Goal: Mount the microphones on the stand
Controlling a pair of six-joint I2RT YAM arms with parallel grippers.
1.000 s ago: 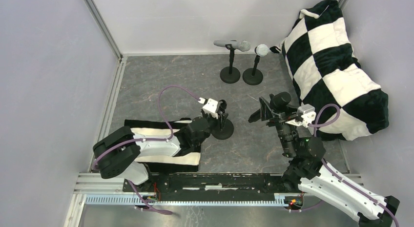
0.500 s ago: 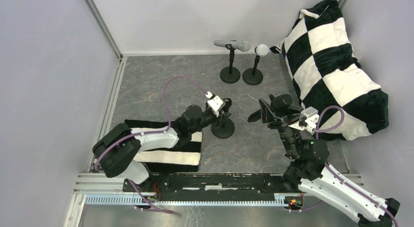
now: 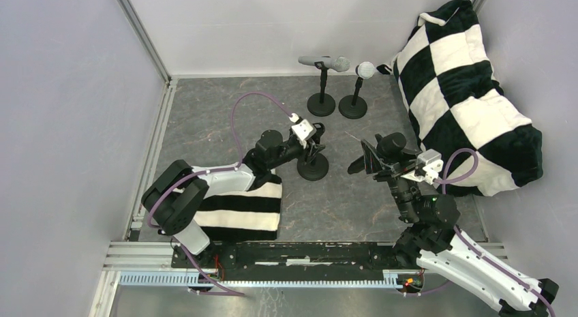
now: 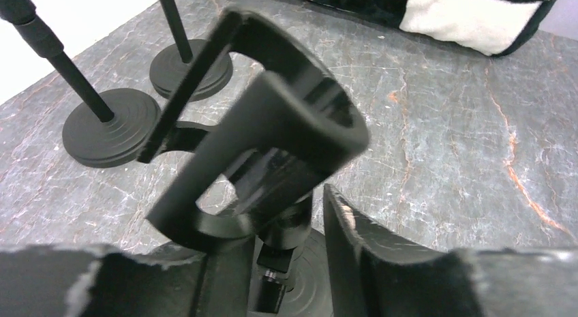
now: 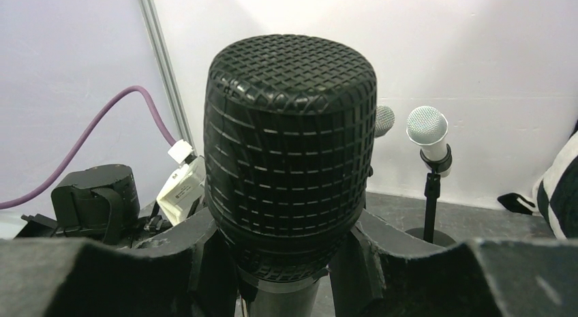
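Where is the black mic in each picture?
Top: black mic, right of middle.
Left wrist: not in it.
Right wrist: in the middle, held by the right gripper.
Shared: checked cushion, on the right in all three.

Near stand (image 3: 313, 168) sits before two far stands (image 3: 321, 104), left of cushion (image 3: 470, 92).
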